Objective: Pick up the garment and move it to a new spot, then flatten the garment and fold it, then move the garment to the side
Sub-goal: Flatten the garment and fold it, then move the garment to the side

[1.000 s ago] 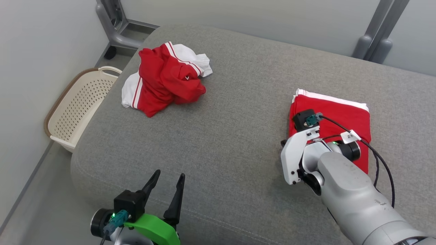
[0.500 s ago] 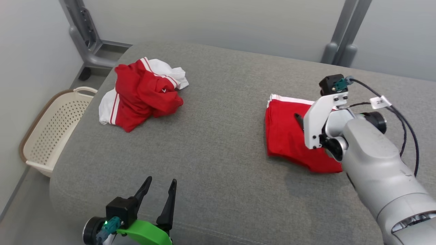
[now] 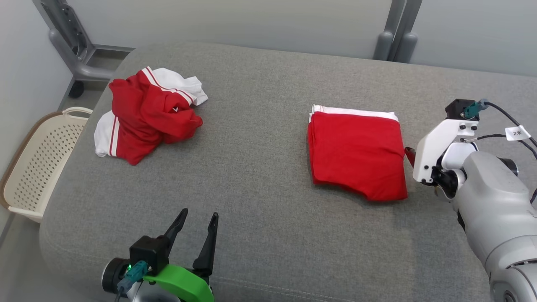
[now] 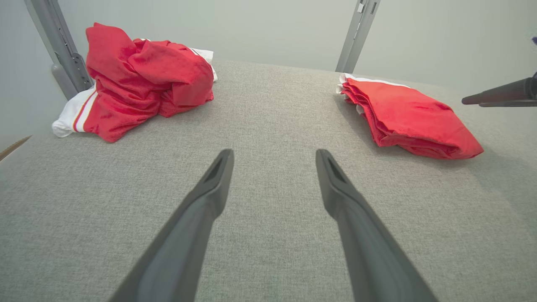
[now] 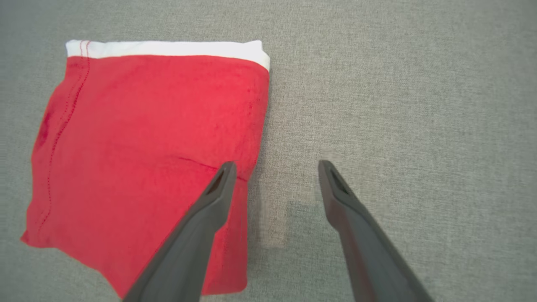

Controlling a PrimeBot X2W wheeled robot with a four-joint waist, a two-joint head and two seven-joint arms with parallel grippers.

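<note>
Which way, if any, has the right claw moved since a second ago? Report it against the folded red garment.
Yes, rightward. The right claw was over the left part of the folded red garment; now it stands open at its right edge.

**Left gripper**: lower left of the head view. Two long dark fingers point forward, jaws spread wide with nothing between them.

**Left wrist:** green bracket, with the left camera block in black and a small green light lit beside its teal connector.

**Right gripper**: jaws spread wide with nothing between them, fingers aimed downward. In the head view it is mostly hidden behind its mount.

**Right wrist:** white bracket, right camera block on top with a teal connector, and a white tag just beside.

**Right forearm**: pale grey, reaching in from the lower right.
</note>
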